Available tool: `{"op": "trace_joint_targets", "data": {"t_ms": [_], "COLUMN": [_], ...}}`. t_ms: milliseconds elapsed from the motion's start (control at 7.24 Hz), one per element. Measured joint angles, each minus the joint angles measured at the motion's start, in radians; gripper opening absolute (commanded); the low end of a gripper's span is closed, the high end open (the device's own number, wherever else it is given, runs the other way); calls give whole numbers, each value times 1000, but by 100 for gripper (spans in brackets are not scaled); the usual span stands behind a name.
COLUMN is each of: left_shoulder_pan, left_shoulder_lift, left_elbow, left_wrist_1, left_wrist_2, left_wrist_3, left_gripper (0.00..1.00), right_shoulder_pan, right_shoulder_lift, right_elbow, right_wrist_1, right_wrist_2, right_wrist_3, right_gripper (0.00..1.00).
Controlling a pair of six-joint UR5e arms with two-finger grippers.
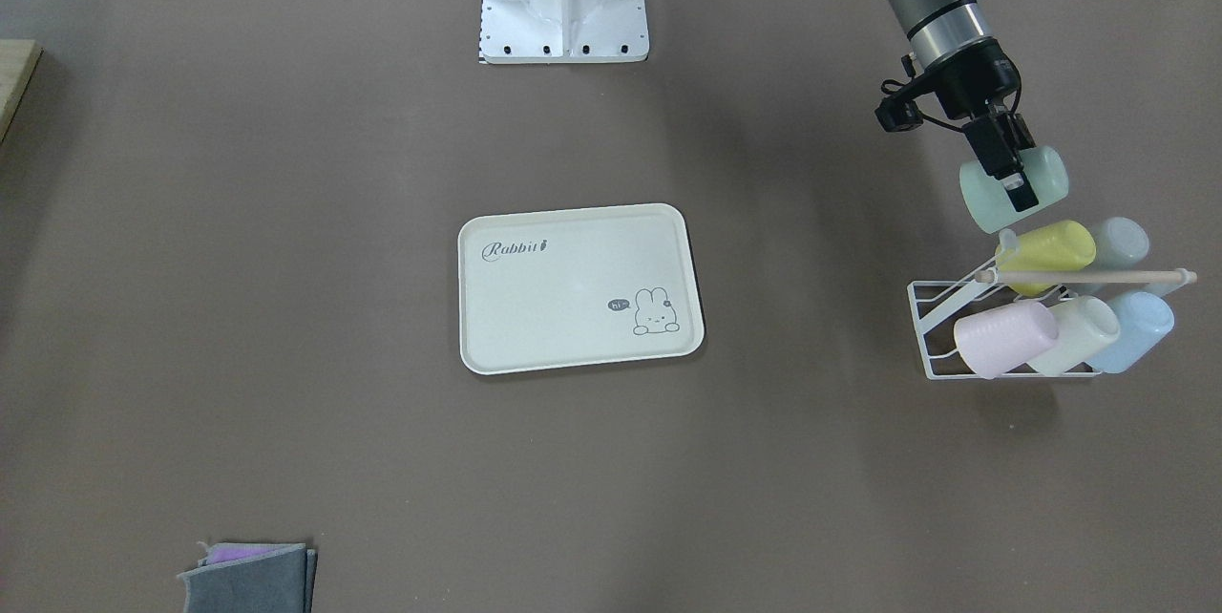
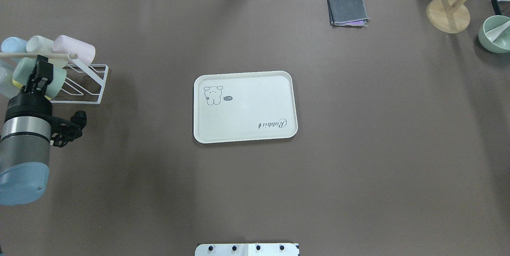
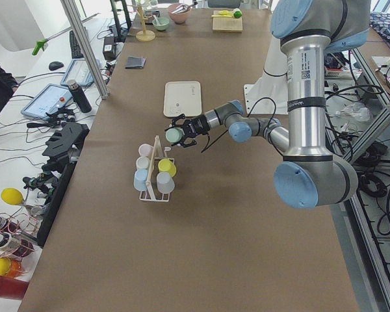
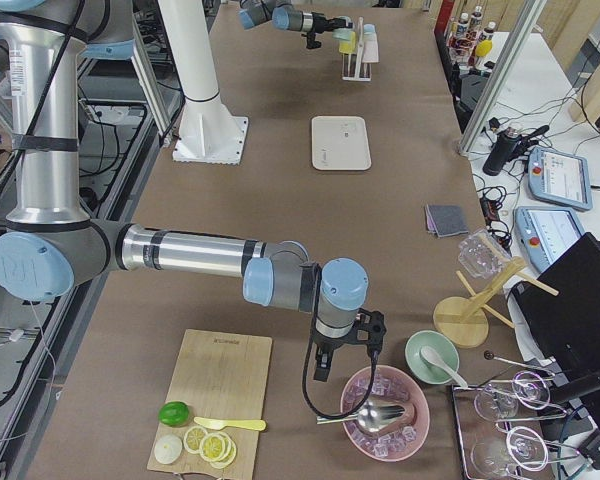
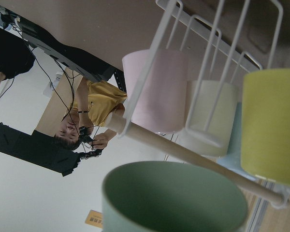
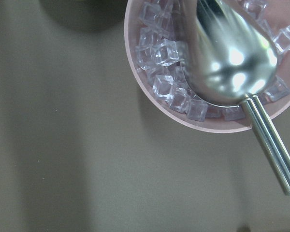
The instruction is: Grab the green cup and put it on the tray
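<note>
Green cup (image 1: 983, 200) in left fingers (image 1: 1021, 194), yellow-green cup (image 1: 1048, 252) just beside

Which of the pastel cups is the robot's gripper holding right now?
The pale mint green cup, held sideways in the left gripper, just apart from the white wire rack. The other cups all sit on that rack.

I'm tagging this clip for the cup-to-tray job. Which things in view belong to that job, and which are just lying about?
Part of the job: green cup, gripped on its side by the left pincer; tray, nothing on it.

Just lying about: wire rack with pink cup, cream cup, blue cup and yellow-green cup; folded cloths; ice bowl with metal spoon.
</note>
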Motion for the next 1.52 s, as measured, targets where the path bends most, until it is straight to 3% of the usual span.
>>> {"op": "trace_joint_targets", "data": {"t_ms": [690,1243,1519], "left_shoulder_pan": [-28,-58,-53], "left_shoulder_lift": [130,128,28], "left_elbow": [-293,-271,-199], "left_wrist_1": [-36,-229,-355], "left_wrist_2": [-228,-579,-703], "left_wrist_3": [-123,-519,-605], "left_gripper": [0,0,0], "right_shoulder_pan": [-2,-2,-3], "right_shoulder_lift": [5,10,12], "right_elbow": [-22,-28,-29], "right_wrist_1": [1,4,3], "right_wrist_2": [-2,-2,-3], "right_wrist_3": [-1,-8,-11], "right_gripper": [100,100,100]}}
